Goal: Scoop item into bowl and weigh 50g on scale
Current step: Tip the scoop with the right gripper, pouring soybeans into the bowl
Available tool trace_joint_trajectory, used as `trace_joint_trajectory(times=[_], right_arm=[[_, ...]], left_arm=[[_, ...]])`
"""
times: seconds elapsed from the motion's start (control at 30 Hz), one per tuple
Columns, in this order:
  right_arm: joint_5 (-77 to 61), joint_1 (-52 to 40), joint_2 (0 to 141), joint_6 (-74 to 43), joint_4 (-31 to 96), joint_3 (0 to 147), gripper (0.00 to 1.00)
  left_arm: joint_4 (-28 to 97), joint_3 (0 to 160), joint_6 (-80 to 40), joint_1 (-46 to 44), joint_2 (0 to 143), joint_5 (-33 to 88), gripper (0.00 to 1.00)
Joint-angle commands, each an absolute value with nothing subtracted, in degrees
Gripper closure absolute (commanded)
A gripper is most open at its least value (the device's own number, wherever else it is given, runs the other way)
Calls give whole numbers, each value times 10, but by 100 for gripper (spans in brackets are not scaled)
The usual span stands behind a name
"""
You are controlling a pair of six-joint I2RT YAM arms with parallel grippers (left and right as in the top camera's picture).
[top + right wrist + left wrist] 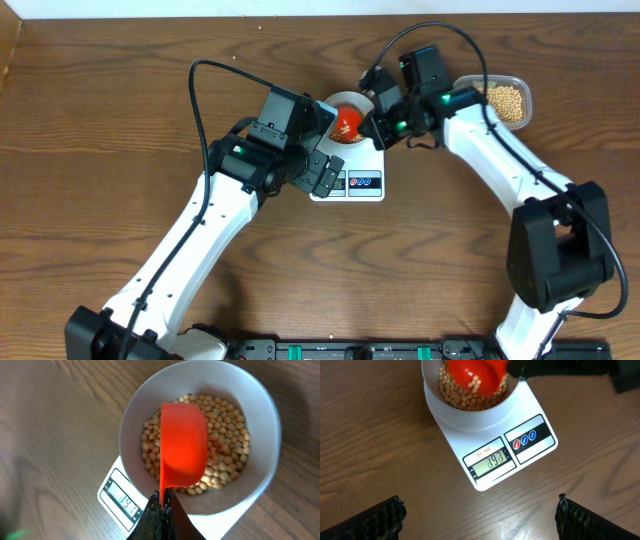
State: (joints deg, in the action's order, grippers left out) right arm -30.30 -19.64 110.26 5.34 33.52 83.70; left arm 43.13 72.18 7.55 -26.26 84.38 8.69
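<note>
Clamped on the handle, the right claw point(162, 510) holds a red scoop point(184, 445) inside the bowl point(265, 420) just ahead of it, over a layer of beans point(227, 435). Under the bowl sits the scale point(490, 467), labelled something like "SF-400" — its digits are unclear. The left claw point(480, 517) gapes wide, with the scale ahead of it.

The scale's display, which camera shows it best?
The left wrist view: the scale's display sits whole, near centre, facing the camera. The right wrist view catches it small and slanted beside the bowl. Overhead, the left end effector covers most of it.
</note>
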Motion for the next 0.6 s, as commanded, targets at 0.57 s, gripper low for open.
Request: trace_joint_trajectory(times=[0.57], right_arm=[[-546, -102, 1089, 43, 341, 843, 99]], left_arm=[[433, 722, 79, -260, 847, 88, 2]])
